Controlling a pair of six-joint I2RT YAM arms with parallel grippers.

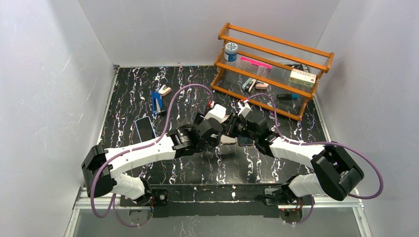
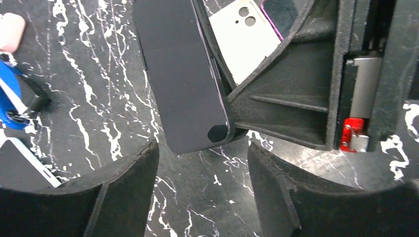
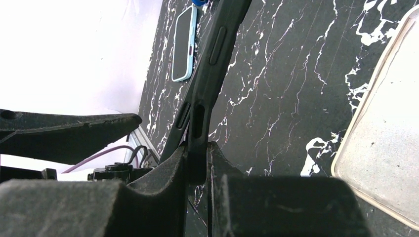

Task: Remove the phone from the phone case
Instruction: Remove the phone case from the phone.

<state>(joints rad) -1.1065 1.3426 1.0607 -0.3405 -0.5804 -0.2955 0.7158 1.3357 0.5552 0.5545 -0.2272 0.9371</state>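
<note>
The phone (image 2: 183, 74) is dark and flat. It is up in the air over the middle of the worktop (image 2: 89, 98), tipped on its side. The right gripper (image 3: 197, 163) is pinched tight on one bottom corner of it. From the side, the edge looks like two thin layers. It may be a phone in a dark cover, but I cannot tell for sure.

Just under it, a cream case (image 2: 242, 39) lies flat on the worktop. It looks empty, with round holes for the camera.

The left gripper (image 2: 202, 158) hangs close beside the phone with its fingers wide apart, holding nothing.

I think the phone is stiff, smooth and slippery, and a bit heavy for a corner hold. It could twist or slip. The glass could crack if it drops. The long side edges look like the best place to take hold, not the flat face.

A light blue phone (image 3: 183, 44) lies farther off.
</note>
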